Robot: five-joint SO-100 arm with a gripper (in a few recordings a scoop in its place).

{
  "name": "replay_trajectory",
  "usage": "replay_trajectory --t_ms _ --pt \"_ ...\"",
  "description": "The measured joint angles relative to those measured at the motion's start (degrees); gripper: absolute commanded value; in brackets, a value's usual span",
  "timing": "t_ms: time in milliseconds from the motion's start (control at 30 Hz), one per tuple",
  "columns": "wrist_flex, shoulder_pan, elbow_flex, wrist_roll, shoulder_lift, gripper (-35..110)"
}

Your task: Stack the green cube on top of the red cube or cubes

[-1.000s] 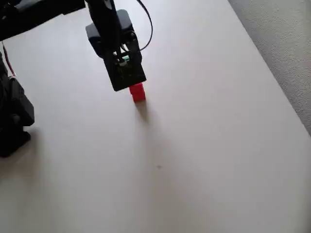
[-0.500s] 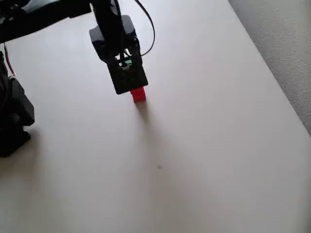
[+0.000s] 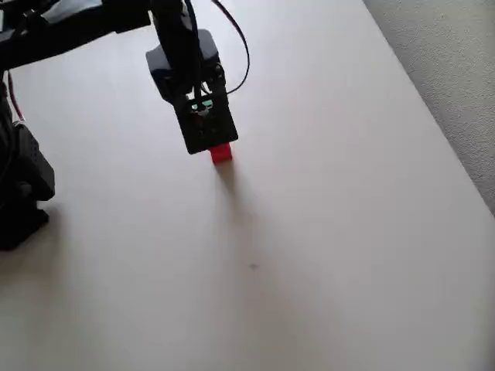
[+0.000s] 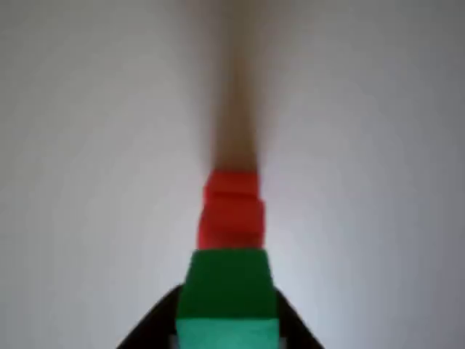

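In your wrist view the green cube sits nearest, plain matte, its near face paler, clamped between the two dark fingers of the gripper. Just beyond it you see the red cubes, one stacked on the other, standing on the pale table. Overhead, the gripper covers most of the red stack.

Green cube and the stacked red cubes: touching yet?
Cannot tell. In the wrist view the small green cube, held between the dark gripper fingers, overlaps the two stacked red cubes; neither gap nor contact shows plainly.
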Motion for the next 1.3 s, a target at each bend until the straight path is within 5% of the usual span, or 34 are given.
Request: replay_trajectory --t_ms 467,1300 --pt "-0.18 0.0 0.0 0.0 -1.05 20" --pt "5.98 -0.09 -0.09 -2.29 12.39 19"
